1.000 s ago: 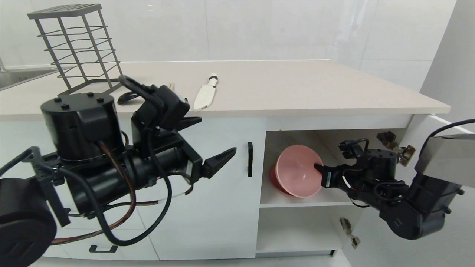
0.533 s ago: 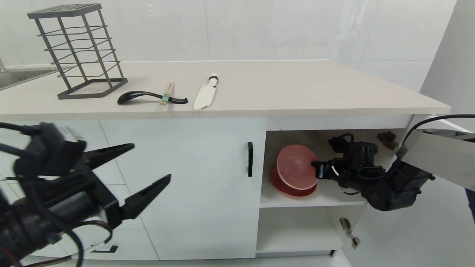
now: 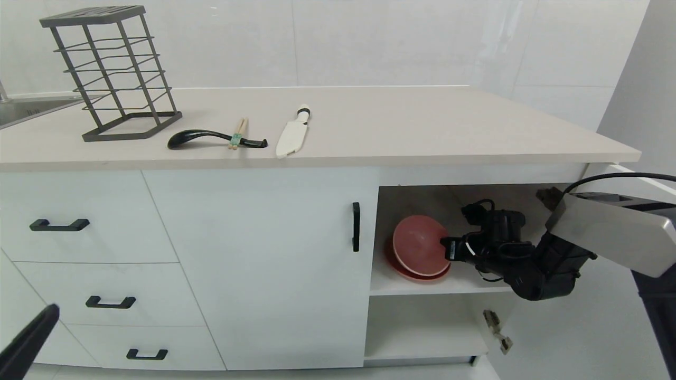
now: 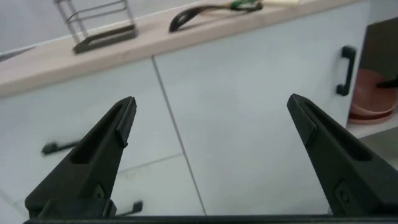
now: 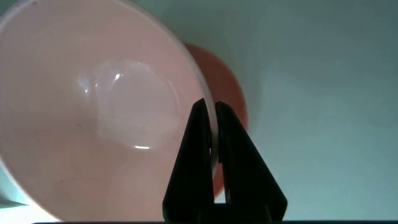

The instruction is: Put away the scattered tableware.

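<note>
The right tool [image 3: 446, 249] is pinching the rim of the bowl [image 3: 417, 244], jaws almost together on it. It has been carrying the bowl lower and deeper into the cupboard. The bowl is now leaning on the red dish [image 3: 417, 274] on the upper shelf [image 3: 475, 282]. The left tool [image 4: 210, 102], spread wide and carrying nothing, has been moving level to the left. Letting go is probably coming next. The spoon [image 3: 182, 139], chopsticks [image 3: 238, 132] and knife [image 3: 292, 136] are lying on the bench [image 3: 422, 121].
</note>
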### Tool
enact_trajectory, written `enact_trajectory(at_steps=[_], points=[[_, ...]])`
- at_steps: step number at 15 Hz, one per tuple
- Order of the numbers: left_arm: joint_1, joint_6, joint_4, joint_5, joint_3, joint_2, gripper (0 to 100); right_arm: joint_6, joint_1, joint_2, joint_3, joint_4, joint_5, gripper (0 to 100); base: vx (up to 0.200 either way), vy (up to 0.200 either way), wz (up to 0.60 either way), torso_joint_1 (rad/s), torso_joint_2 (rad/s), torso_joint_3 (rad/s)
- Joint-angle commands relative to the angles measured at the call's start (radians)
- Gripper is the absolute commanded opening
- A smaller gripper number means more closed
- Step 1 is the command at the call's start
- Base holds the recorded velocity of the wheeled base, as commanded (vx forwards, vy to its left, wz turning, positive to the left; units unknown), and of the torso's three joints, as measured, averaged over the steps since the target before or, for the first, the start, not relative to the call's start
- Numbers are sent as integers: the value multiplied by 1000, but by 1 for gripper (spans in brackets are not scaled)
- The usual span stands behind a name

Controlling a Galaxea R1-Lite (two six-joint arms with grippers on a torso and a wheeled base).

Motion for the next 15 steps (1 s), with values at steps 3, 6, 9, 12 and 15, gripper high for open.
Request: enact_trajectory(at_steps=[3, 6, 9, 12, 15], points=[[105, -37, 52, 0, 134, -229, 100, -2, 3, 8, -2, -14, -1, 100, 0, 0, 0, 0, 0, 0], [102, -45, 155, 0, 136, -307, 100, -5, 5, -40, 41, -75, -1, 100, 0, 0, 0, 0, 0, 0], [101, -45, 253, -2, 136, -391, 100, -12, 69, -184, 280, -225, 3, 100, 0, 0, 0, 0, 0, 0], [99, -45, 252, -2, 136, -391, 100, -40, 144, -380, 642, -428, 20, 100, 0, 0, 0, 0, 0, 0], [91, -45, 275, -2, 136, -401, 100, -95, 150, -672, 897, -425, 72, 100, 0, 0, 0, 0, 0, 0]])
